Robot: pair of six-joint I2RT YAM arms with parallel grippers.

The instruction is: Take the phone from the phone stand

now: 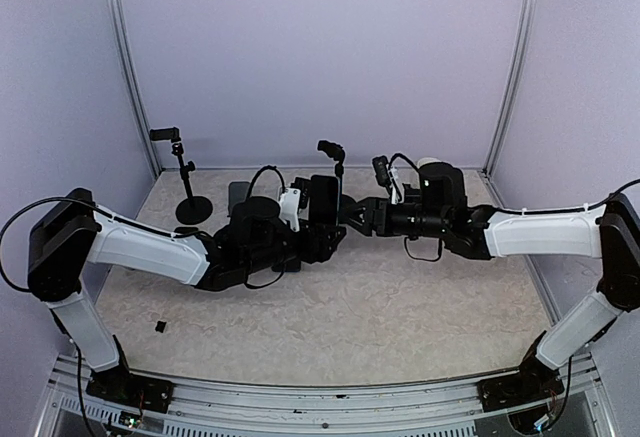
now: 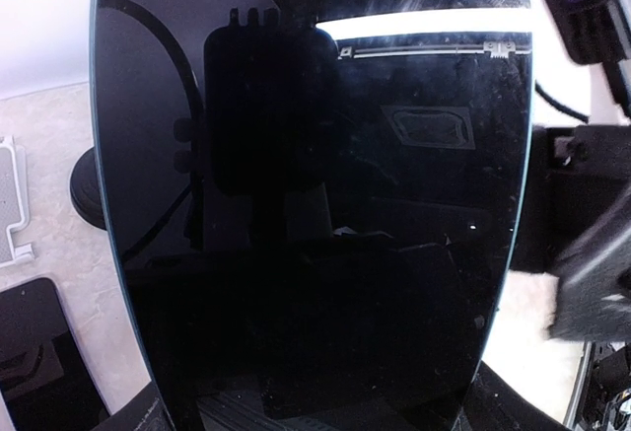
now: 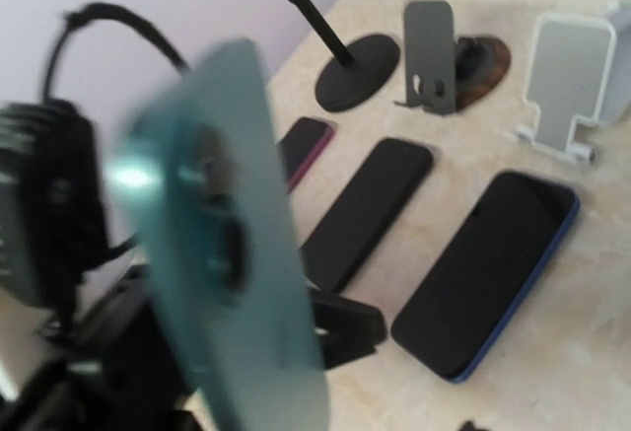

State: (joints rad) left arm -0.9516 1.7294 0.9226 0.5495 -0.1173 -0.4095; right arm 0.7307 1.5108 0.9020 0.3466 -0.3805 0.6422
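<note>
Left gripper [image 1: 322, 236] is clamped on the phone [image 1: 323, 200], which stands upright over mid-worktop [image 1: 400, 307], close in front of a pole stand [image 1: 331, 148]. Right gripper [image 1: 351, 215] sits at the phone's right edge; its grip cannot be determined.

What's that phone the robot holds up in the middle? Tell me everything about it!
The phone is a slim slab with rounded corners. Its front is shiny black glass, screen off, reflecting a bright strip. Its back looks blue-green with a dark camera patch, though blurred. It stands upright in the air, gripped near its lower end by the left arm's fingers. The right arm's fingers are close beside it; touching or not, I cannot tell.
</note>
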